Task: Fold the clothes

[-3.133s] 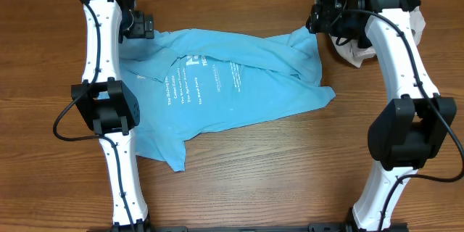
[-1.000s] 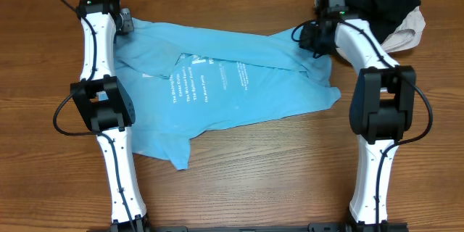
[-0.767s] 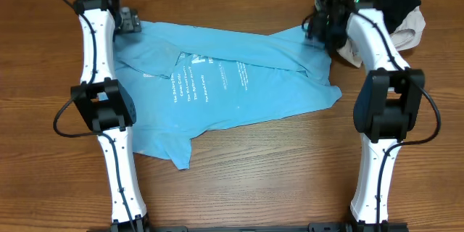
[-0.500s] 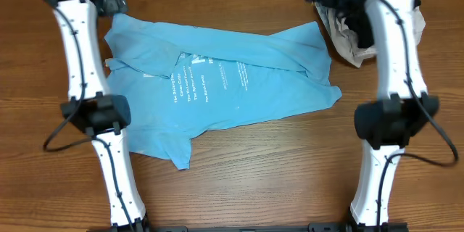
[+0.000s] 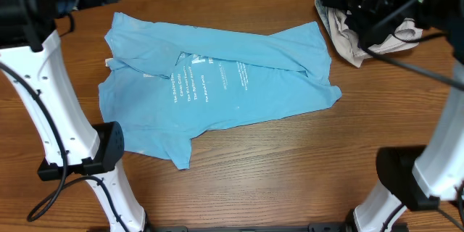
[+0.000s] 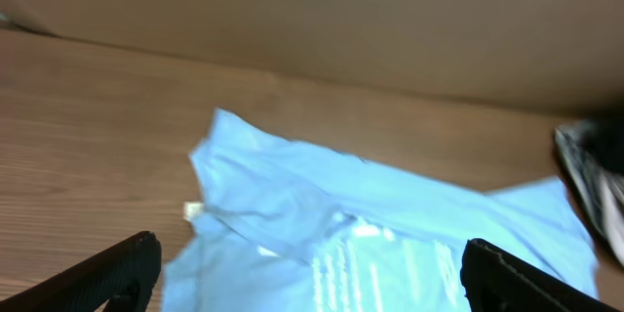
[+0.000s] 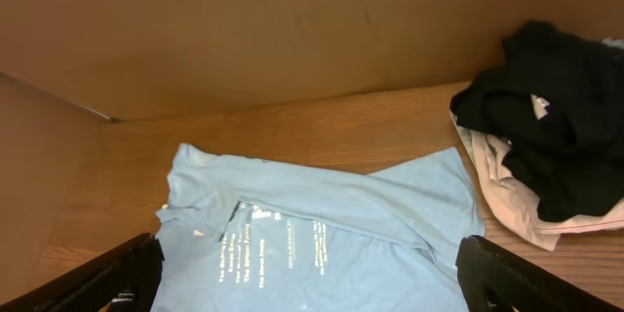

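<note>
A: While both arms hang high over the brown wooden table (image 5: 290, 181), where do we find the light sky-blue cotton T-shirt (image 5: 217, 87)?

B: We find it lying loose on the wood, across the middle and toward the back, with its small white print facing up. A long crease runs across its upper part, and one flap reaches toward the near edge on the left.

A: Does either gripper touch it?

B: No. Through the left wrist camera we see the left gripper (image 6: 309, 253) with its two black fingers spread wide, out at the edges of the view. Nothing sits between them, and the shirt lies well below. The right gripper (image 7: 307, 253) looks the same through its own camera: fingers far apart, holding nothing, well apart from the cloth.

A: What else do we see on the table?

B: A crumpled black garment (image 7: 556, 107) lies on top of a beige cream garment (image 5: 348, 40) in the back right corner, just beside the shirt's right end. We cannot tell whether they touch it. A brown cardboard wall (image 7: 244, 29) stands behind the table.

A: And from overhead?

B: Both grippers show as dark blurs at the top corners, so we cannot read the fingers there.
</note>
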`<move>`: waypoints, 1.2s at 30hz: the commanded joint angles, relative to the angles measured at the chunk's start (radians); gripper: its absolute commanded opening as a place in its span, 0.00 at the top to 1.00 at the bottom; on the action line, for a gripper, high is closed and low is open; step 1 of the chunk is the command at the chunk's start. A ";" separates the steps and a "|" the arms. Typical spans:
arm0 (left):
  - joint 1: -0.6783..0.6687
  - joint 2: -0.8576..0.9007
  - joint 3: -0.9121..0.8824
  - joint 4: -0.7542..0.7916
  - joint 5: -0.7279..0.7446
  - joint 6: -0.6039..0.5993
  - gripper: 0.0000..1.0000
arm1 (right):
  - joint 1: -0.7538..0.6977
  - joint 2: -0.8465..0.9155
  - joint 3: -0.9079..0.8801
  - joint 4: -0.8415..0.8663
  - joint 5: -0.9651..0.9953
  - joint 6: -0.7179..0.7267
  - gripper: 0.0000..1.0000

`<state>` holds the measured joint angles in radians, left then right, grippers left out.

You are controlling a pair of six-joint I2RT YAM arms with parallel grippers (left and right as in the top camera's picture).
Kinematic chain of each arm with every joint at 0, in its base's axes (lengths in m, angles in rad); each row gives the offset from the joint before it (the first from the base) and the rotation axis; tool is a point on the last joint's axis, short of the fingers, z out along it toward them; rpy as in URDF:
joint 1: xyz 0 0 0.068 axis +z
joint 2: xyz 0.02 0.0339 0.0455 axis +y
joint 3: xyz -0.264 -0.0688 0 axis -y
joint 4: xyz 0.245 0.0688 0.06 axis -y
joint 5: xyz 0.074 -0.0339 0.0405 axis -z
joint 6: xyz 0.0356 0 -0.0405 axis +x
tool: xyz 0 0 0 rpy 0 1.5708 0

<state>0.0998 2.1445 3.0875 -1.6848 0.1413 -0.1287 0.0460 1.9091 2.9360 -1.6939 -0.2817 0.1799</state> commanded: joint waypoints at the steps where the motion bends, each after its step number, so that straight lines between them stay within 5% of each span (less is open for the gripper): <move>1: -0.053 -0.101 -0.106 -0.005 0.010 -0.003 0.00 | 0.000 -0.097 -0.033 0.000 -0.003 0.003 0.00; 15: -0.122 -0.572 -1.003 0.008 -0.229 -0.290 0.00 | 0.000 -0.541 -0.734 0.000 0.244 0.176 0.00; 28: -0.253 -0.787 -1.867 0.418 -0.165 -0.532 0.00 | 0.000 -0.550 -1.192 0.092 0.235 0.196 0.00; 36: -0.270 -0.784 -2.121 0.532 -0.153 -0.583 0.04 | 0.000 -0.547 -1.269 0.154 0.220 0.195 0.00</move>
<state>-0.1688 1.3800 1.0084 -1.1683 -0.0116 -0.6624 0.0460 1.3792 1.6802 -1.5528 -0.0540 0.3664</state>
